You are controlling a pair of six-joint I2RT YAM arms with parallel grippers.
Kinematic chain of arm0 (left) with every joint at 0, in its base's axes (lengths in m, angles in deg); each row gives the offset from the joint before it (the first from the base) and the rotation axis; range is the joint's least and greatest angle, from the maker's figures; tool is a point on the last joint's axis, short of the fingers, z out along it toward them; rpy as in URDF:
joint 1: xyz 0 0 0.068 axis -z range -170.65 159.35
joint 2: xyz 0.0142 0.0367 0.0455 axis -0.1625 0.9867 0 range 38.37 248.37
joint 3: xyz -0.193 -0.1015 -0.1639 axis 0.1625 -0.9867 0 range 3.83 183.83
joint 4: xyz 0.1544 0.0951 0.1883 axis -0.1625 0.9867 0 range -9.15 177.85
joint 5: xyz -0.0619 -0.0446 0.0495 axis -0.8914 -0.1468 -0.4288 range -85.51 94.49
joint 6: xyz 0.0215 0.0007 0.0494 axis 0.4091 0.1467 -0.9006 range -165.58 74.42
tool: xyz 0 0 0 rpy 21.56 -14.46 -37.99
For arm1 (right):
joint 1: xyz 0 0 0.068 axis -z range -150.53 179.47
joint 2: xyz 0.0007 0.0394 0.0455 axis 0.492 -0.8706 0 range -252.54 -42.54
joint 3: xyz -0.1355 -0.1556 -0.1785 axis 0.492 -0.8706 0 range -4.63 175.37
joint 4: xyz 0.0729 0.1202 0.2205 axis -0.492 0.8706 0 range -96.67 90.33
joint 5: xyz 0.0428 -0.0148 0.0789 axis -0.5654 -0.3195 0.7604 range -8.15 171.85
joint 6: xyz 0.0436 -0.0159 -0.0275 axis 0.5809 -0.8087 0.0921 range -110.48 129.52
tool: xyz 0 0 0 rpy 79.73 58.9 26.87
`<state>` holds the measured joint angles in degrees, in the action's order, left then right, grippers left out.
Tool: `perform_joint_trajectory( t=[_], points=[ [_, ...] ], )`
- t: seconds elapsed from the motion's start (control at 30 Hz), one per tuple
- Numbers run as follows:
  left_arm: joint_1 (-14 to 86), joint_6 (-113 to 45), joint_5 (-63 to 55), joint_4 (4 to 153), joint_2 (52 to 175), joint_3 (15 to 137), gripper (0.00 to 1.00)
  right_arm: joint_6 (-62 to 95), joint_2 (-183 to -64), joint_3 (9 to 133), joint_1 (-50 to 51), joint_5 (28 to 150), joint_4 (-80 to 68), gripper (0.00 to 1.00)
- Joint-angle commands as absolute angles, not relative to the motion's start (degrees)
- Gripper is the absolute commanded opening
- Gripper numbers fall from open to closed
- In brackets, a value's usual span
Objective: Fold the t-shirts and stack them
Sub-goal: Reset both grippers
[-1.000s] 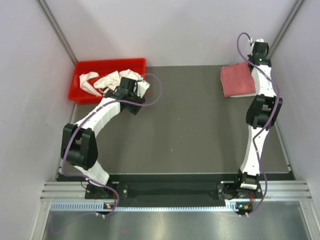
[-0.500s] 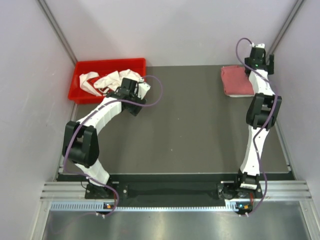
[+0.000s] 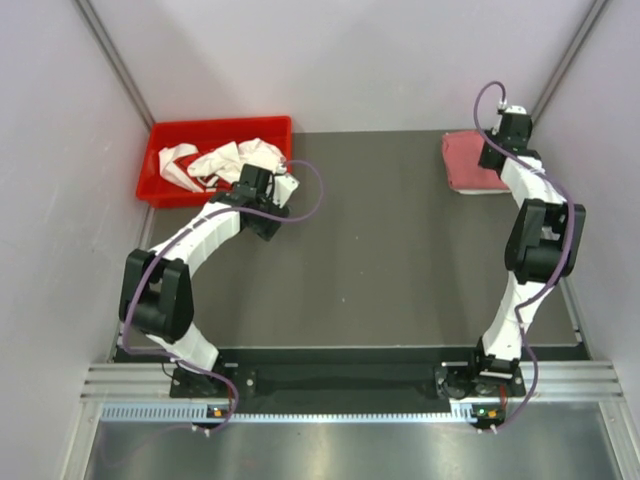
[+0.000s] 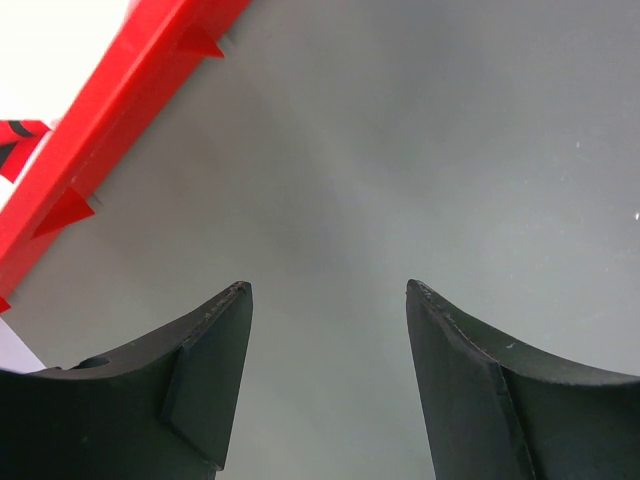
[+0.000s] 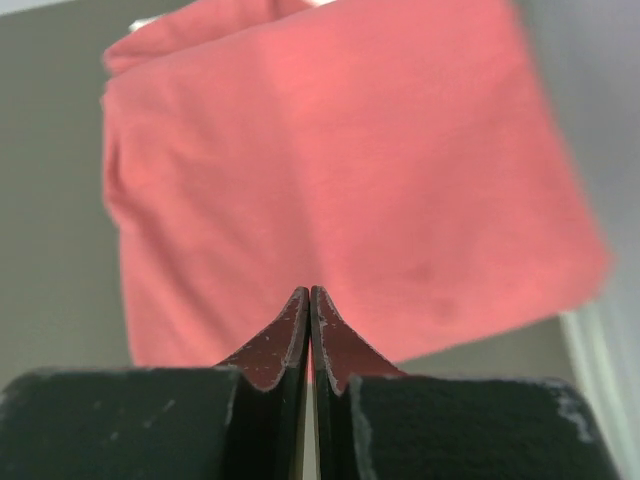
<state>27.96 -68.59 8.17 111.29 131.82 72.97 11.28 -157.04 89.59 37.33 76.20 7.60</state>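
A dusty pink-red t-shirt lies folded flat at the table's back right and fills the right wrist view. My right gripper hovers at its right edge. In the right wrist view this gripper is shut, its jaws pressed together with nothing between them. Crumpled white t-shirts lie in the red bin at the back left. My left gripper is just off the bin's near right corner. In its own view the left gripper stands open over bare table, with nothing between its fingers.
The red bin's rim runs along the upper left of the left wrist view. Grey walls close in the table on the left, right and back. The dark table stretches between the two arms.
My right arm's elbow has swung out to the right and its wrist has drawn slightly nearer along the pink shirt's edge. The left wrist has shifted a little.
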Motion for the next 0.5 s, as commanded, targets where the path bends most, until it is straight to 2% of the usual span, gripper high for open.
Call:
perform_joint_trajectory(
  t=[0.0,0.23,0.43,0.47],
  points=[
    [27.63,-69.75,8.09,109.94,128.11,71.50,0.68,16.46,-161.26,90.20,36.59,85.63,5.72,0.00],
    [27.63,-69.84,7.92,110.11,127.67,70.01,0.68,17.70,-165.94,95.74,36.59,83.44,10.64,0.00],
    [27.63,-69.40,7.65,111.26,126.53,70.36,0.68,17.35,-160.85,95.22,36.59,82.11,12.32,0.00],
    [27.63,-69.40,7.39,111.26,126.18,70.27,0.68,17.43,-159.54,95.04,36.51,82.11,12.49,0.03]
  ],
)
